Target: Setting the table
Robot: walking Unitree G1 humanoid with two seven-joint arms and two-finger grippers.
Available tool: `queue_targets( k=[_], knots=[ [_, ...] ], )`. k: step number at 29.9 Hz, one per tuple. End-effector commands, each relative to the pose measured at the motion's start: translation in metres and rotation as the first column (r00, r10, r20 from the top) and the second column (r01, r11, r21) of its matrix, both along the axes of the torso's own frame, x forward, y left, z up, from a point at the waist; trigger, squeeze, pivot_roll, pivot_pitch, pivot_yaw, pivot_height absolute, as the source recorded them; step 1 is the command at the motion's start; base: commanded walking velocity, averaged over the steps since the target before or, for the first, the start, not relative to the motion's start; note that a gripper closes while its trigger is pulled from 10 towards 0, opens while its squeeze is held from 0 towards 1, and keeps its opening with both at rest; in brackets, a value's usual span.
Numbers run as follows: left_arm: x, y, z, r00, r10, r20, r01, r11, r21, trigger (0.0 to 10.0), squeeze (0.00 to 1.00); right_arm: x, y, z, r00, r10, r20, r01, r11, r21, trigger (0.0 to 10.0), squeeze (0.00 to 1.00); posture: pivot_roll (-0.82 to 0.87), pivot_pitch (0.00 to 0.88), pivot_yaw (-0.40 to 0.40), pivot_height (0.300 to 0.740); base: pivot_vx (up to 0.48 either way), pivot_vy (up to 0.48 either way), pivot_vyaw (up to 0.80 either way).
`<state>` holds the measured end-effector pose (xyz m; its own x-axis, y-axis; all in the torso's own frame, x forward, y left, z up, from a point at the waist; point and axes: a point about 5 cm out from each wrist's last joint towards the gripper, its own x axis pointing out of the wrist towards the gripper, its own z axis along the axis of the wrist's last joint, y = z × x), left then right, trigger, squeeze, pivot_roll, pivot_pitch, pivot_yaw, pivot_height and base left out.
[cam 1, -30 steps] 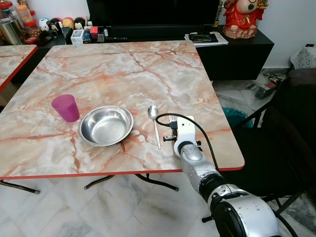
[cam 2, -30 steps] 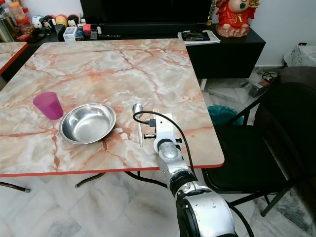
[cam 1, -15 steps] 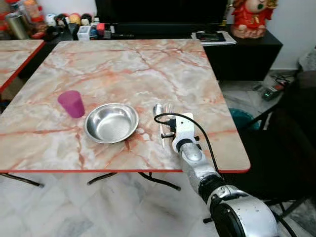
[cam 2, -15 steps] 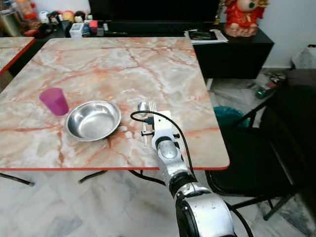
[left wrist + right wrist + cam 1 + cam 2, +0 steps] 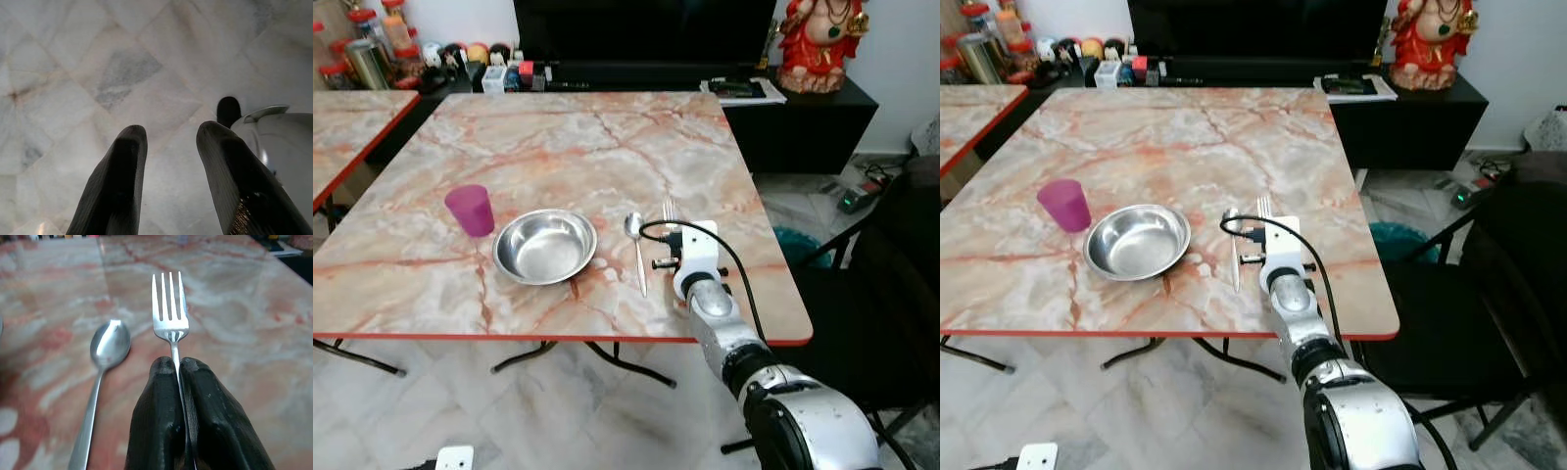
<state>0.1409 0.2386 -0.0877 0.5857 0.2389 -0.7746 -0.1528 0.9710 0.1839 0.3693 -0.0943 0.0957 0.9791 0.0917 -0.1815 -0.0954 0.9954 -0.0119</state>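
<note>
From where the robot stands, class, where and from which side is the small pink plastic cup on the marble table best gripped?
Grip the small pink plastic cup across its side wall, about mid-height, probably coming level from the robot's near table edge. It stands upright, mouth up, and tapers toward the base. The round steel bowl sits close on its right, so fingers would close front-to-back, not sideways.

Fork (image 5: 170,313) pinched, spoon (image 5: 105,362) beside bowl (image 5: 545,246)
</note>
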Motion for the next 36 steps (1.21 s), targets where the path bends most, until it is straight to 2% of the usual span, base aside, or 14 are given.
queue_targets(
  k=[1, 6, 11, 18, 23, 36],
  knots=[
    [0.007, -0.002, 0.001, 1.000, -0.003, 0.000, 0.003, 1.000, 0.001, 10.0, 0.00, 0.007, -0.004, 0.018, 0.995, -0.020, 0.095, 0.017, 0.999, 0.037, 10.0, 0.00, 0.07, 0.000, 0.003, 0.740, 0.251, 0.000, 0.00],
    [0.014, -0.004, 0.003, 1.000, -0.004, 0.007, 0.004, 1.000, -0.001, 10.0, 0.00, 0.010, -0.009, 0.029, 0.987, -0.037, 0.157, 0.029, 0.998, 0.055, 10.0, 0.00, 0.06, 0.000, 0.004, 0.740, 0.253, 0.000, 0.00],
    [0.012, -0.004, 0.002, 1.000, -0.001, -0.003, 0.001, 1.000, -0.003, 10.0, 0.00, 0.008, -0.010, 0.028, 0.982, -0.030, 0.185, 0.021, 0.998, 0.053, 10.0, 0.00, 0.06, 0.000, 0.007, 0.740, 0.254, 0.000, 0.00],
    [0.015, -0.002, 0.003, 1.000, -0.004, -0.010, 0.004, 1.000, 0.003, 10.0, 0.00, 0.005, -0.011, 0.024, 0.984, -0.023, 0.178, 0.017, 0.999, 0.033, 10.0, 0.00, 0.05, 0.000, 0.013, 0.740, 0.272, 0.000, 0.00],
    [0.018, -0.002, 0.004, 1.000, -0.009, -0.006, 0.009, 1.000, 0.005, 10.0, 0.00, 0.004, -0.010, 0.023, 0.984, -0.018, 0.178, 0.011, 0.999, 0.041, 10.0, 0.00, 0.05, 0.000, 0.011, 0.740, 0.272, 0.000, 0.52],
    [0.026, -0.008, 0.006, 1.000, -0.019, 0.004, 0.019, 1.000, -0.004, 10.0, 0.00, 0.004, -0.014, 0.020, 0.986, -0.026, 0.162, 0.020, 0.999, 0.037, 10.0, 0.00, 0.04, 0.000, -0.001, 0.740, 0.275, 0.000, 0.00]
  ],
)
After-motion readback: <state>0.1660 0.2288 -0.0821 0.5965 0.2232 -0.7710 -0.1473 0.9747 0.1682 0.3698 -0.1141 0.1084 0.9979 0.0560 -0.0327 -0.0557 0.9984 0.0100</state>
